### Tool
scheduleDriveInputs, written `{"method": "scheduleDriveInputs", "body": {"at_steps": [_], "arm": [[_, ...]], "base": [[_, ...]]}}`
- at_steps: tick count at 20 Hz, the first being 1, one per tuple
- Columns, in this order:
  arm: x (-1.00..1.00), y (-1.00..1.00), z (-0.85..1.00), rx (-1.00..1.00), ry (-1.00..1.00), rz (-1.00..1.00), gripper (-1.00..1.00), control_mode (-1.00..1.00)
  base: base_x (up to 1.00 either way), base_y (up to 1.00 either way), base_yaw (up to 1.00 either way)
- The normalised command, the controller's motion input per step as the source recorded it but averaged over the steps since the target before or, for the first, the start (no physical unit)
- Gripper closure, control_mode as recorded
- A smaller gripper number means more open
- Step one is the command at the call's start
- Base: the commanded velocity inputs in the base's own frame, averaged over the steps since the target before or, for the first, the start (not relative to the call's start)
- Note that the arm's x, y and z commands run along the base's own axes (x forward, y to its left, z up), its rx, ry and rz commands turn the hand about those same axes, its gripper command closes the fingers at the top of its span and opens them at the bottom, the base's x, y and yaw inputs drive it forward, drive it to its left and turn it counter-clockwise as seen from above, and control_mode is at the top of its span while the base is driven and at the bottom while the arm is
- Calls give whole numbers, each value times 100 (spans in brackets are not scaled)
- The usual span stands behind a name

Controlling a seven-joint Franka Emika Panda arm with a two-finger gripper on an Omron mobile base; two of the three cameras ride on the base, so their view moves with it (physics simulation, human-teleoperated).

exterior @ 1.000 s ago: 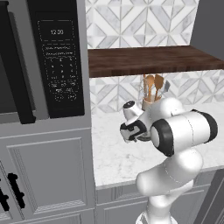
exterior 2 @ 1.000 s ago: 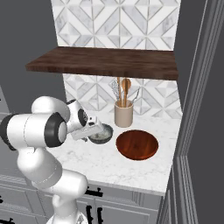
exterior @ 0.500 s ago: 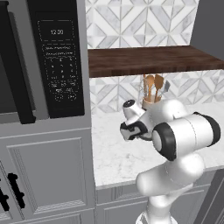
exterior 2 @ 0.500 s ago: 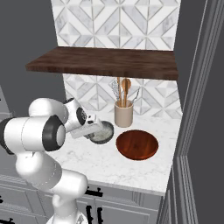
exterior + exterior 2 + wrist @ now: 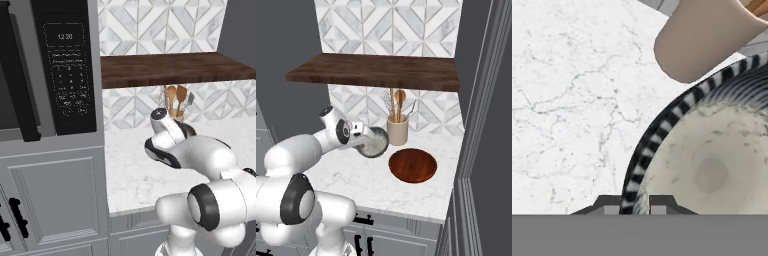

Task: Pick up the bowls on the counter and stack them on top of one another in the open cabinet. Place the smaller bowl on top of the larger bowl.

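Grey bowl (image 5: 375, 142) tilted, brown bowl (image 5: 412, 165) flat

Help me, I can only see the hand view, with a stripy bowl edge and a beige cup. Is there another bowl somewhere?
Observer: Yes. A wide brown bowl sits on the counter, in front of the cup and a bit to its right in the right base view.
Operator: Is my grey bowl lying flat?
Observer: No. The gripper holds the grey bowl by its rim, tilted, with its pale inside turned toward the right camera.
Operator: Where's the shelf it goes on?
Observer: The dark wooden shelf is on the tiled wall, above the cup and both bowls.
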Motion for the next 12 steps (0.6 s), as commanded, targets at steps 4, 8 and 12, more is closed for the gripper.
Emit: {"method": "scheduleDriveInputs", "body": {"at_steps": [4,8,12], "arm": [[-5,-91,14,0,0,-1,100,-100],[9,-89,2,3,3,0,100,-100],[32,-90,4,8,13,0,100,-100]], "base": [[0,0,0],[0,0,0],[0,0,0]]}}
